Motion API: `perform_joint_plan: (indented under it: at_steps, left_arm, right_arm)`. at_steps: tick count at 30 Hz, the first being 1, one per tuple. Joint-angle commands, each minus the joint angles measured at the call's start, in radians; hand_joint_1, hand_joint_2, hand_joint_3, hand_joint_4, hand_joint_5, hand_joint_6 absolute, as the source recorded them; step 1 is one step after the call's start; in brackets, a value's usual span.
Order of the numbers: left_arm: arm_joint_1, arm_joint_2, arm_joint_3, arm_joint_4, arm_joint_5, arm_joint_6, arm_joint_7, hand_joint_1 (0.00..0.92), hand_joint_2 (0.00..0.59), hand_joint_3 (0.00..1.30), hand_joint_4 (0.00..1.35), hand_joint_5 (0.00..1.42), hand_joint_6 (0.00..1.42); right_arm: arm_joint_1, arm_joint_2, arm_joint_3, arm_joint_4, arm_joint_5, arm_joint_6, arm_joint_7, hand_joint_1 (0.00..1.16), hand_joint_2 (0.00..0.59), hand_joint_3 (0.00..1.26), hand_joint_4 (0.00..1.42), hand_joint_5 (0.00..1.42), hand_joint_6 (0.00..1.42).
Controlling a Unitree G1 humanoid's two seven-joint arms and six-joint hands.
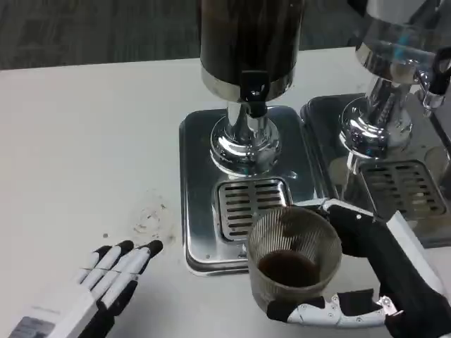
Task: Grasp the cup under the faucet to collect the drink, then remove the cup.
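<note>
A clear ribbed cup (292, 257) with dark drink in its bottom is held up over the front edge of the steel drip tray (197, 183), in front of the slotted grate (251, 206). My right hand (366, 282) grips the cup from the right, one finger wrapped around its front and others behind it. The black faucet (254, 95) hangs from the dark dispenser (248, 42) above the chrome base, farther back than the cup. My left hand (106, 282) is held flat just above the table at the lower left, fingers apart, holding nothing.
A second dispenser (402, 49) with its own tray and grate (402, 186) stands at the right, close to my right arm. Small drink stains (151, 218) mark the white table left of the tray.
</note>
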Motion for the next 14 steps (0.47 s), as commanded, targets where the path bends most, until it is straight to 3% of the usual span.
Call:
perform_joint_plan:
  at_steps: [1, 14]
  left_arm:
    - [-0.013, 0.003, -0.018, -0.001, -0.006, 0.007, 0.010, 0.000, 0.161, 0.00, 0.00, 0.00, 0.00]
    - [0.002, -0.010, -0.040, -0.035, -0.024, 0.044, 0.005, 0.000, 0.164, 0.00, 0.00, 0.00, 0.00]
  right_arm:
    - [-0.002, 0.010, -0.001, -0.028, 0.013, -0.037, -0.013, 1.01, 0.093, 0.76, 0.83, 0.85, 0.97]
    - [0.011, 0.023, -0.016, -0.041, 0.026, -0.019, -0.009, 1.02, 0.093, 0.77, 0.84, 0.85, 0.98]
